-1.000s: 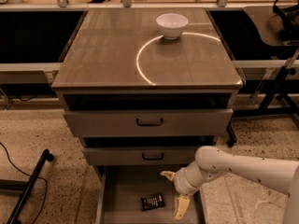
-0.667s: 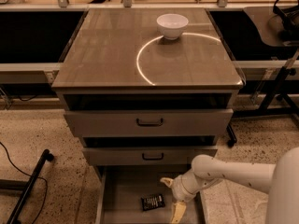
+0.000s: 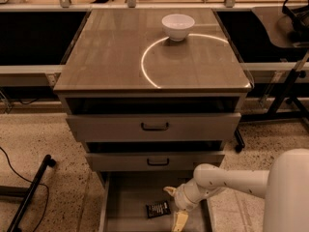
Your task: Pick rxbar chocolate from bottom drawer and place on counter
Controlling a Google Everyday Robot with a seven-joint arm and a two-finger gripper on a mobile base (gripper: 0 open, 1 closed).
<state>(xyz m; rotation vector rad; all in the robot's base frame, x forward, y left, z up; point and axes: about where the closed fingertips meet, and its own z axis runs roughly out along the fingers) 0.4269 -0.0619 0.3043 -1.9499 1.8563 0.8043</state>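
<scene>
The rxbar chocolate [image 3: 158, 209] lies flat on the floor of the open bottom drawer [image 3: 126, 203], a small dark wrapper with pale lettering. My gripper [image 3: 175, 206] reaches into the drawer from the right on a white arm [image 3: 227, 180]. Its two yellowish fingers are spread apart just right of the bar, one above and one below its level, not holding it. The counter [image 3: 111, 52] is the glossy grey-brown top with a bright curved arc.
A white bowl [image 3: 177, 26] stands on the counter at the back. Two wider drawers with black handles [image 3: 154, 126] are pulled partly out above the bottom drawer. A black bar and cable [image 3: 29, 192] lie on the speckled floor at left. Dark tables flank the cabinet.
My arm has moved left and deeper into the bottom drawer, bringing the gripper closer to the bar. The bar has not moved.
</scene>
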